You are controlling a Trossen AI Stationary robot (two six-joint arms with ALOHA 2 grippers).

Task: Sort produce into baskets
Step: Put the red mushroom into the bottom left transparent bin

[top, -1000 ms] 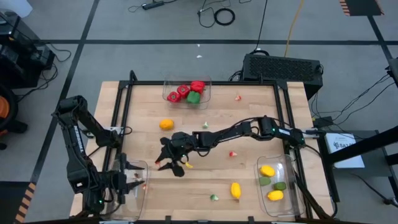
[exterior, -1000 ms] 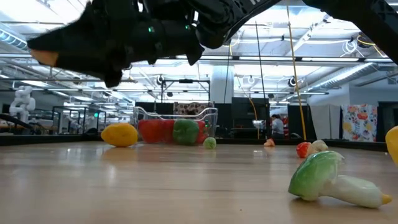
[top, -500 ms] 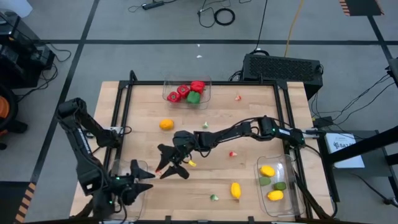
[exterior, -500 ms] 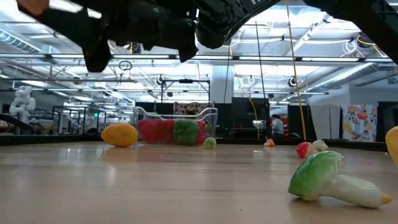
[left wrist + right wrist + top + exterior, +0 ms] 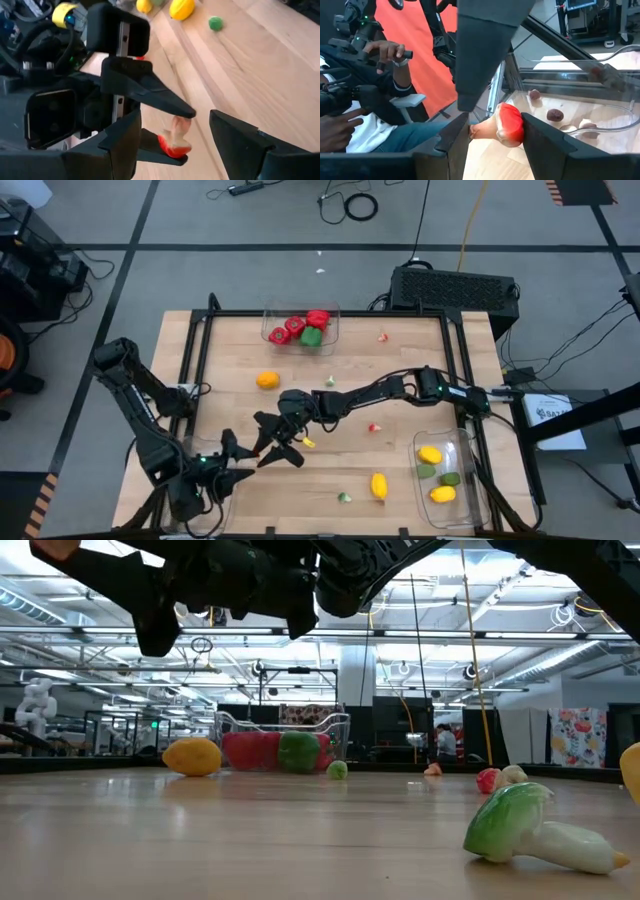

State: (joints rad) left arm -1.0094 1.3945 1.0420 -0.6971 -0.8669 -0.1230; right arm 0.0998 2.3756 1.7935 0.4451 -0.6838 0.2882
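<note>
My right gripper [image 5: 266,448] hangs above the table's middle, shut on a small red-and-pale toy bit [image 5: 507,124], which also shows in the left wrist view [image 5: 175,140]. My left gripper [image 5: 238,457] is open just left of it, over the near-left clear bin [image 5: 212,475], facing the right gripper. Its fingers [image 5: 125,140] stand on either side of the bit; whether they touch it I cannot tell. A far bin [image 5: 335,320] holds red and green peppers. A near-right bin [image 5: 462,480] holds lemons and limes. My right gripper pinches the bit between its two fingers [image 5: 165,102], one on the pale stem side [image 5: 481,131] and one on the red cap [image 5: 516,129]. The fingers come level from the table's right. The bit is lifted clear of the table.
Loose on the table lie an orange fruit [image 5: 267,380], a lemon [image 5: 379,485], a green bit [image 5: 344,498], red bits [image 5: 374,427] and a green-and-white vegetable [image 5: 530,830]. The near-left bin holds small bits [image 5: 555,115]. A person's hands [image 5: 390,50] show beyond the table.
My left gripper has swung from pointing down over the near-left bin toward the table's right, and now faces the right gripper with its fingers around the bit. My right gripper has risen a little with the bit.
</note>
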